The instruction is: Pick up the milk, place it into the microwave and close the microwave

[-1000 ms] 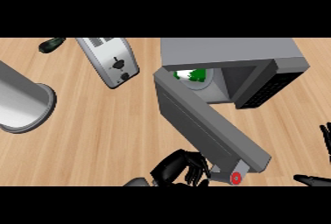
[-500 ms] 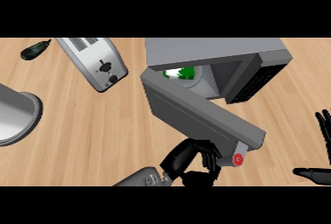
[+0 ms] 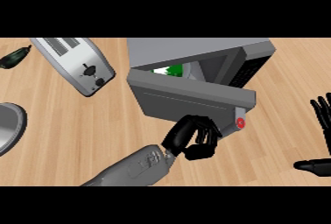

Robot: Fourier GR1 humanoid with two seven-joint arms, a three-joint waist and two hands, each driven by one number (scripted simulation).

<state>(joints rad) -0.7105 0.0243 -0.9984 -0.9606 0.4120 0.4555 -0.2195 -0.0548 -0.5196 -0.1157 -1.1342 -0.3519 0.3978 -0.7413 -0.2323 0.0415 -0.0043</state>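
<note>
Head view: the microwave (image 3: 194,52) stands at the far middle of the bench (image 3: 77,131), its door (image 3: 187,98) partly ajar. The milk (image 3: 171,70) sits inside, showing green and white through the gap. The left hand (image 3: 194,138) presses the door's outer face, fingers curled, grasping nothing. The right hand (image 3: 321,131) rests released at the bench's right edge, fingers up. A toaster (image 3: 74,63) lies far left.
</note>
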